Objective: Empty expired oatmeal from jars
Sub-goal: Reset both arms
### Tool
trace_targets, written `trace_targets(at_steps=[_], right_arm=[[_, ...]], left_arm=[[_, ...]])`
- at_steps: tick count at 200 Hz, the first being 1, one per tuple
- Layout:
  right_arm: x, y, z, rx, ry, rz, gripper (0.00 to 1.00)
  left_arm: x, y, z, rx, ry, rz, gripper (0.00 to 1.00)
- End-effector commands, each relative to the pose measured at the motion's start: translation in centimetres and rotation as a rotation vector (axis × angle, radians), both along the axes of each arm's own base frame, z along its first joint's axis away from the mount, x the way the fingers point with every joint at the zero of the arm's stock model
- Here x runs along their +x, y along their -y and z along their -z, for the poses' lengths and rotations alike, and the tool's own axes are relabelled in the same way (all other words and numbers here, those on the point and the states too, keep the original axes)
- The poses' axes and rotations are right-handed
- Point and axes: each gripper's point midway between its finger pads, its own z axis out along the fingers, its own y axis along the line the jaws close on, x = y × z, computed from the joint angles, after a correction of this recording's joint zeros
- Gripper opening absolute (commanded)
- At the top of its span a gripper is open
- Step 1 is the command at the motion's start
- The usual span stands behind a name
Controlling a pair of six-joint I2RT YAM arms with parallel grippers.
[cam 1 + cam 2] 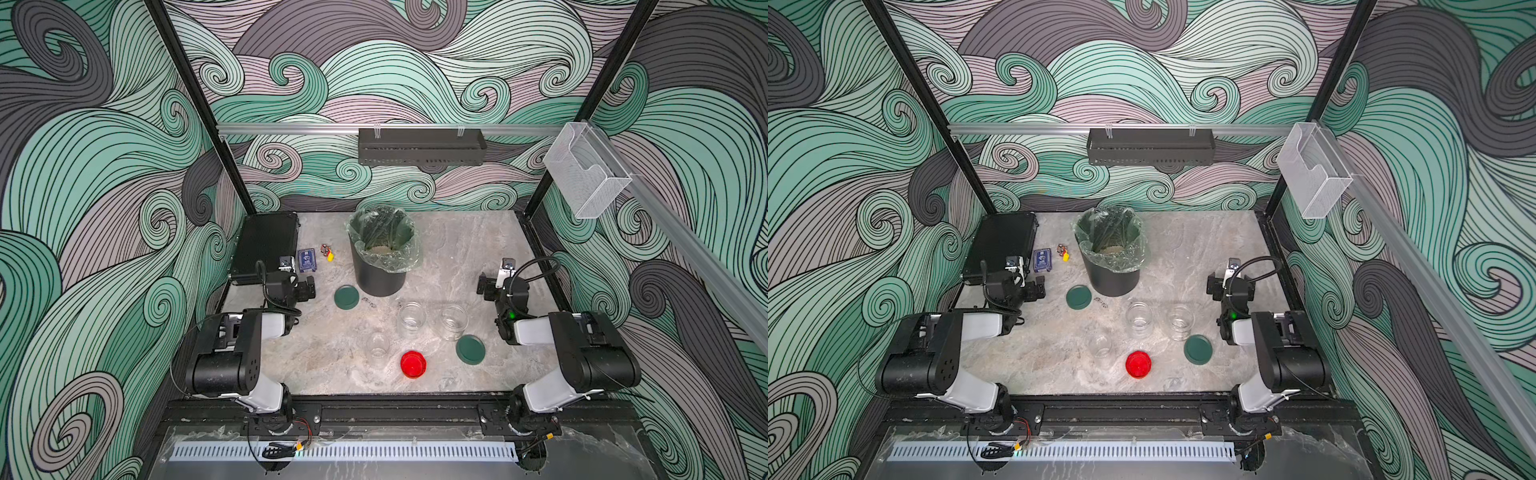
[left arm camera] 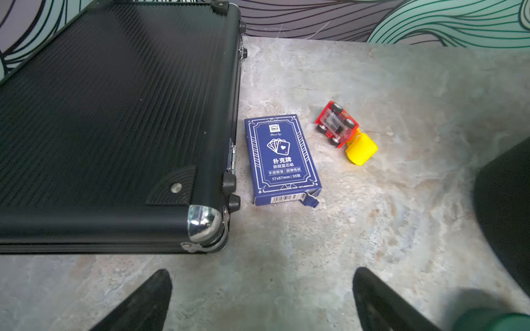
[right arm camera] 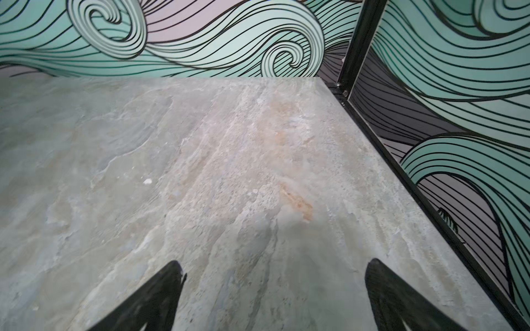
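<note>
left gripper (image 2: 262, 273): jaws spread wide | right gripper (image 3: 275, 263): jaws spread wide | arms: elbows bent, well apart

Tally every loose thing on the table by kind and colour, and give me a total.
Clear glass jars: 3
Green lids: 2
Red lid: 1
Black bin: 1
Black case: 1
Blue card box: 1
Red-and-yellow toy vehicle: 1
Total: 10
</note>
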Motion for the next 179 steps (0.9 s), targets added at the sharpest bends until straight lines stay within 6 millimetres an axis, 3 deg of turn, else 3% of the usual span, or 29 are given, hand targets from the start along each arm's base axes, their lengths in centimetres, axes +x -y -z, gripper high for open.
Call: trace_targets(at_steps=[1, 179], right_arm=[[0.37, -1.11, -0.54, 0.030, 0.014, -0.039, 0.99], [0.24, -1.25, -0.80, 0.022, 0.032, -0.038, 0.99]], left_arm=[[1.02, -0.06, -1.57, -0.012, 0.056, 0.004, 0.99], [1.08, -0.13, -1.66, -0.015, 0.060, 0.003, 0.99]])
